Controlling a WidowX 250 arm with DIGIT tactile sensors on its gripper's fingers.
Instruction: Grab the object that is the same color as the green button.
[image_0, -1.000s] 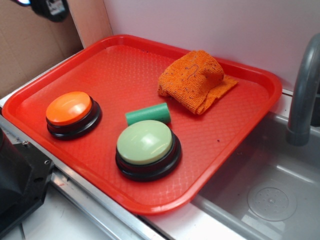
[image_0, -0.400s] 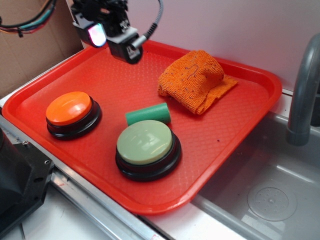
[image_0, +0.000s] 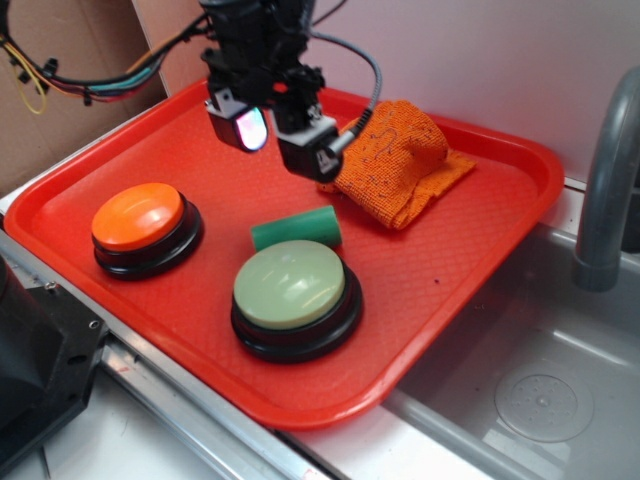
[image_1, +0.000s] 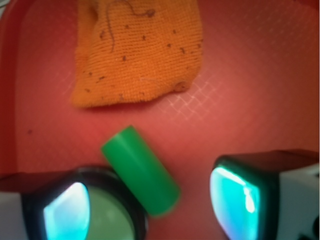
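The gripper (image_0: 275, 135) hangs above the back part of the red tray (image_0: 520, 160), with its two fingers spread wide and nothing between them. The green cylinder (image_0: 296, 228) lies on its side near the middle of the tray, just behind the green button (image_0: 290, 285). In the wrist view a finger (image_1: 65, 212) hides most of that button. The orange button (image_0: 138, 216) sits toward the left edge. The orange cloth (image_0: 395, 160) is bunched by the back edge, partly hidden behind the gripper.
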